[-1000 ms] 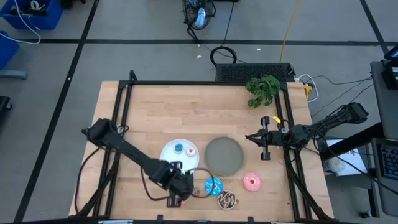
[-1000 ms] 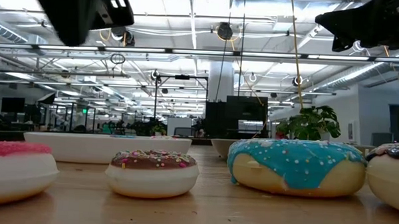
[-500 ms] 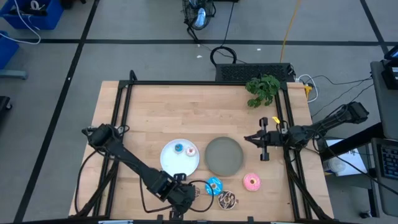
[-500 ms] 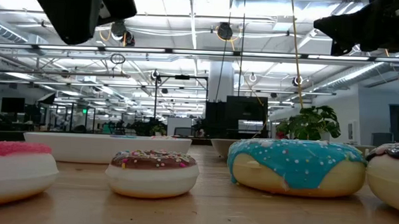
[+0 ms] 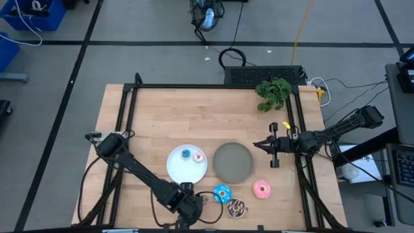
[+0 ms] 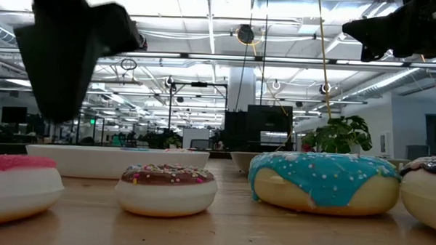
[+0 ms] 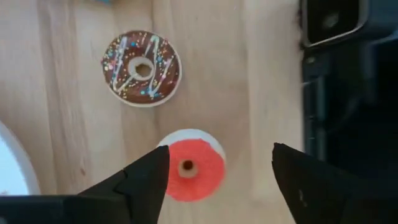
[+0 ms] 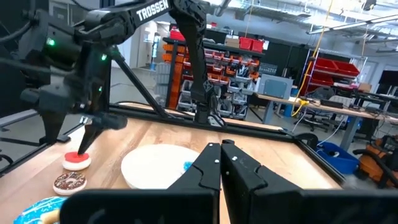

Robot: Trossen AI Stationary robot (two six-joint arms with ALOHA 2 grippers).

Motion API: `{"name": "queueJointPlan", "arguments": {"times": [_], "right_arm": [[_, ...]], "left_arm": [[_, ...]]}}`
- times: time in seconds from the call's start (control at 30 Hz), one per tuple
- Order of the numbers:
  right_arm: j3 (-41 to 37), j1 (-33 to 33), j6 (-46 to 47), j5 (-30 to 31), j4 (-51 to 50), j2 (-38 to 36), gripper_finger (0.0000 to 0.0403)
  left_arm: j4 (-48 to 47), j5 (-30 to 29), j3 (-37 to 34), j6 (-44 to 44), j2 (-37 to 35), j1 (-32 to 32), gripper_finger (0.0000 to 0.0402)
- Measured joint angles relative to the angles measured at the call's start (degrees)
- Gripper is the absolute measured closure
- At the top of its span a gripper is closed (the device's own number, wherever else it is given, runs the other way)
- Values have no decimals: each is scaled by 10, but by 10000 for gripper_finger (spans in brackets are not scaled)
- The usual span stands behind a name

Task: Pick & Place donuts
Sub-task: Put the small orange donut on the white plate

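Observation:
My left gripper [image 5: 189, 208] hangs open near the table's near edge, fingers pointing down. In the left wrist view [image 7: 219, 152] its fingers stand on either side of the tiny red donut [image 7: 189, 169], above it and not touching. The tiny brown sprinkled donut [image 7: 142, 68] lies beside it. The tiny blue [image 5: 186, 154] and pale pink [image 5: 198, 156] donuts lie on the white plate [image 5: 178, 169]. The blue-iced [image 5: 222, 193], chocolate [image 5: 235, 207] and pink [image 5: 262, 189] donuts lie on the table. My right gripper [image 5: 259, 144] is shut and empty, raised at the right.
The round grey plate [image 5: 233, 162] lies bare between the white plate and my right gripper. A green plant [image 5: 273, 94] stands at the far right corner. A black frame rail [image 5: 194, 86] runs round the table. Bare wood lies across the far half.
My left gripper has gone toward the table's near edge and come down over the tiny red donut, opening. The donuts have not moved.

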Motion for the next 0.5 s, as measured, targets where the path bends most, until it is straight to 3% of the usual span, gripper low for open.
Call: {"name": "queueJointPlan", "arguments": {"times": [0.3, 0.5], "right_arm": [[0, 0, -4, 0, 0, 0, 403], [0, 0, -4, 0, 0, 0, 403]], "left_arm": [[-27, -5, 0, 27, 26, 0, 46], [-30, -20, -6, 27, 26, 2, 52]]}}
